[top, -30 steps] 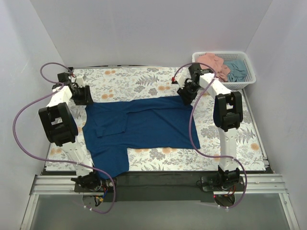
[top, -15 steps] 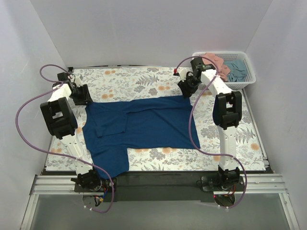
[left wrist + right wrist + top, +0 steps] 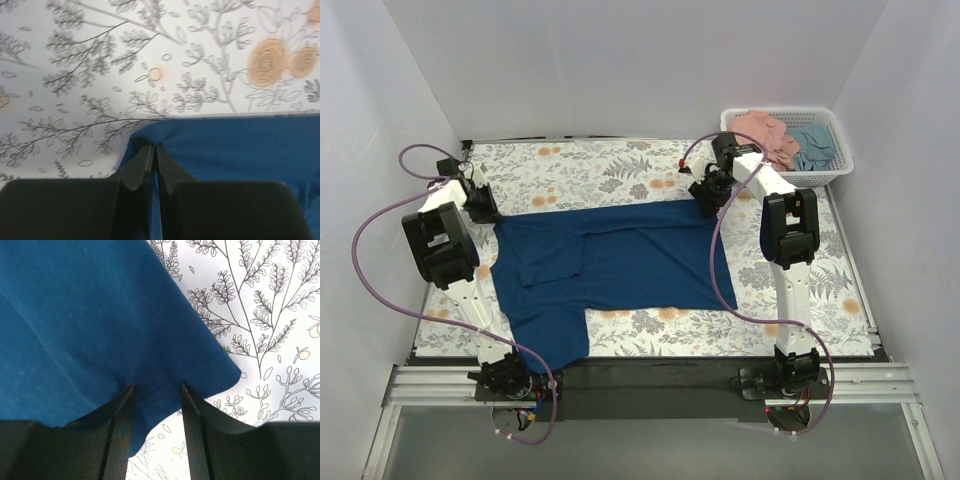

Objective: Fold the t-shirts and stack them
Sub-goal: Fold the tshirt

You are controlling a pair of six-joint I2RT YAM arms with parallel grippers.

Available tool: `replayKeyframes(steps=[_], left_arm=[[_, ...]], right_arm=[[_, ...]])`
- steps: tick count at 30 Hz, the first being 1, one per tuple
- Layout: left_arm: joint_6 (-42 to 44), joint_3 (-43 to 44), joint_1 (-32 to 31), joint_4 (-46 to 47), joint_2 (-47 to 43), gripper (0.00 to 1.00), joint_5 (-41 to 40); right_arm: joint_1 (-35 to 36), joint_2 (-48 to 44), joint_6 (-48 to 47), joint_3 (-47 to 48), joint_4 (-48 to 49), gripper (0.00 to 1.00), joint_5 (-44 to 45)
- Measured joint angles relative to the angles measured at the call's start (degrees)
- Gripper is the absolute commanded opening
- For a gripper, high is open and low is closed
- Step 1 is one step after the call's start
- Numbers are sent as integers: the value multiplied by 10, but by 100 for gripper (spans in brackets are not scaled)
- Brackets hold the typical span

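The dark navy t-shirt [image 3: 620, 262] lies spread flat on the flowered tablecloth, with one sleeve folded in on its left part. My left gripper [image 3: 486, 208] is at the shirt's far left corner; in the left wrist view its jaws [image 3: 154, 148] are shut on the navy cloth [image 3: 235, 150]. My right gripper [image 3: 706, 197] is at the far right corner. In the right wrist view it [image 3: 157, 390] is open and straddles the stitched hem [image 3: 200, 367]. The salmon pink shirt [image 3: 766, 132] and the light teal shirt [image 3: 813, 146] lie crumpled in the basket.
The white lattice basket [image 3: 838, 160] stands at the back right corner. White walls close in the table on the left, back and right. Flowered cloth [image 3: 590, 170] shows bare behind the shirt, and at the right [image 3: 820, 285].
My left gripper has come down and closed at the shirt corner. My right gripper rose toward the back and came back down at the far right corner.
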Motion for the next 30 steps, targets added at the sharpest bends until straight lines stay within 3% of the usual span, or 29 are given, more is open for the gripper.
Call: replayKeyframes(steps=[4,7,8,10,18,25,30], left_arm=[[4,-9,11,10,0,0,-14],[13,-8,10,11,0,28,-14],[19,-6,10,8,0,45,-7],[33,-5,10,6,-5,54,21],[122,-57,-37,12,-123,56,74],[182,-75,-228,16,-167,52,87],[202,-102,-296,3,-148,52,75]], right_arm=[[1,0,0,0,0,49,3],[1,0,1,1,-1,52,3],[2,-1,0,1,-3,53,2],[2,-5,-1,-3,-3,54,-1],[3,-64,-33,-51,-12,52,2],[6,-103,-79,-59,-22,50,5],[14,-101,-98,-76,-29,49,11]])
